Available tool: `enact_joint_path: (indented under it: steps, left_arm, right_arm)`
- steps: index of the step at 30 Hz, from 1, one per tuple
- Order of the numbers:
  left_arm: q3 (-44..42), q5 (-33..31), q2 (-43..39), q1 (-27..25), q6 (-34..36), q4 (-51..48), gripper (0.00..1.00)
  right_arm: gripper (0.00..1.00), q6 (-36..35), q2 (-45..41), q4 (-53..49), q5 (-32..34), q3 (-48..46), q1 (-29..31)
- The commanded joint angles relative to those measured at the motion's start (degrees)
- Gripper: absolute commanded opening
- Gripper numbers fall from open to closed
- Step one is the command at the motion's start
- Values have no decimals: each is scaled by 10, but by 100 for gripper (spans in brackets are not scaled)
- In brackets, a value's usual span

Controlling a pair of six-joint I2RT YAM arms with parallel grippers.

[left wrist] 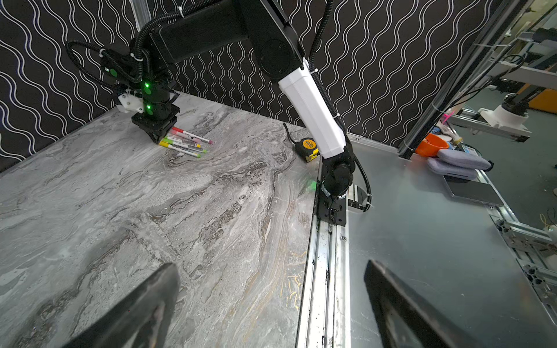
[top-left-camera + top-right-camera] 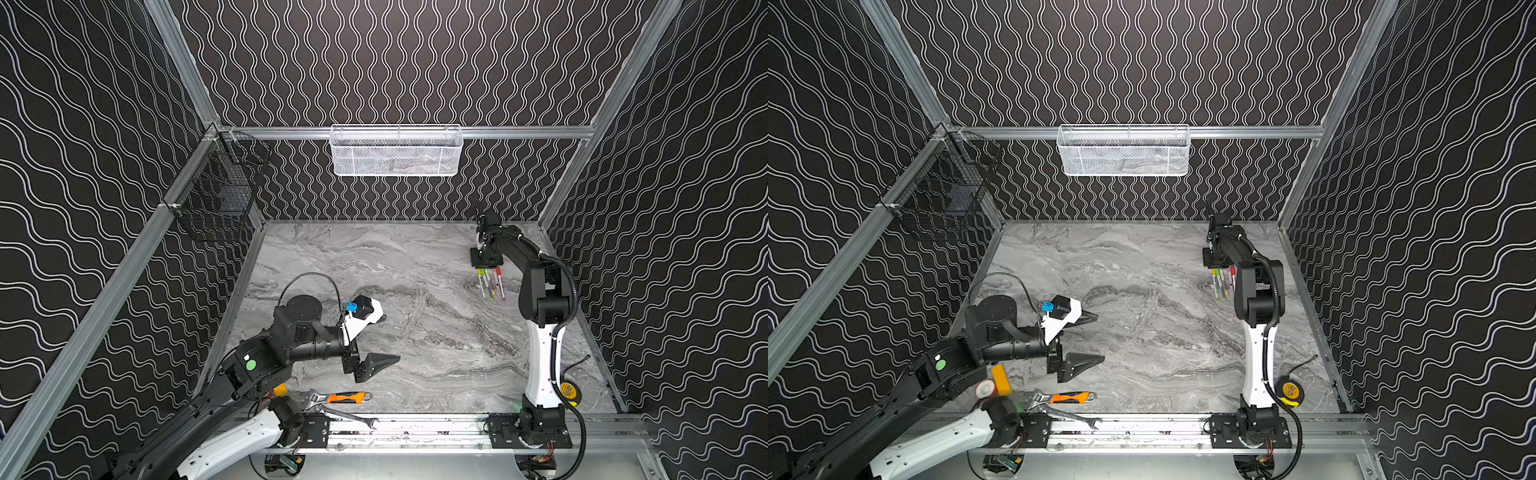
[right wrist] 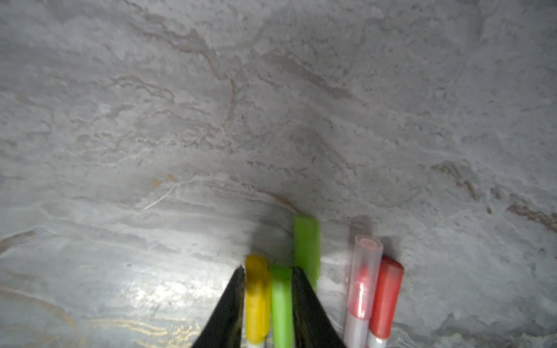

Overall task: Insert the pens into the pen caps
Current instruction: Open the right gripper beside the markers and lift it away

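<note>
— Tools nearest the front rail: what lies there?
— A steel spanner (image 2: 349,417) at the table's front edge. An orange-handled wrench (image 2: 336,398) is just behind it on the marble table (image 2: 415,249). A yellow tape measure (image 2: 568,390) sits to the right, beside the right arm.
— And the left gripper?
— The left gripper (image 2: 390,337) hangs over the table's left half, jaws wide apart with nothing between them, well apart from the pens.
— Where are the pens?
— At the far right of the table in both top views. The pens (image 2: 490,284) lie flat, side by side, capped ends toward the back wall.
— And the right gripper?
— The right gripper (image 3: 269,269) points down over those capped ends. Its wrist view shows 5 caps in a row: yellow cap (image 3: 256,298), green cap (image 3: 281,301), second green cap (image 3: 306,247), clear pinkish cap (image 3: 363,280) and red cap (image 3: 387,298). The 2 black fingers (image 3: 229,304) stand a little apart. The yellow cap and green cap fill the gap, and the second green cap lies just outside 1 finger. The clear pinkish cap and red cap lie further along, touching each other.
— Is it squeezing them?
— I cannot tell. The fingers sit close against both caps, and the pens rest on the table.
— Beyond that?
— A white mesh basket (image 2: 395,151) on the back rail and a black wire basket (image 2: 216,199) on the left wall.
</note>
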Motion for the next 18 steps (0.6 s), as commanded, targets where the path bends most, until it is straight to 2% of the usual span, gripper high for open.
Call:
enact_joint_path:
  steps: [1,6,11,16,18]
  left_arm:
    - [-1,-3,3,0,-6,23,99]
    - [-2,-11,10,0,-1,19,99]
    - [4,-46,19,1,4,9,99]
    - [3,-177,35,1,1,18,99]
    - [1,-258,49,3,0,33,99]
  right_arm:
    - [33,-8,-11,1,9,-3,0]
    - [42,-1,-61,1,-13,-15,0]
    - [55,15,-155,36,-53,-93,0]
    - [71,24,-267,92,-80,-209,3]
    - [91,24,-302,118,-94,-250,6]
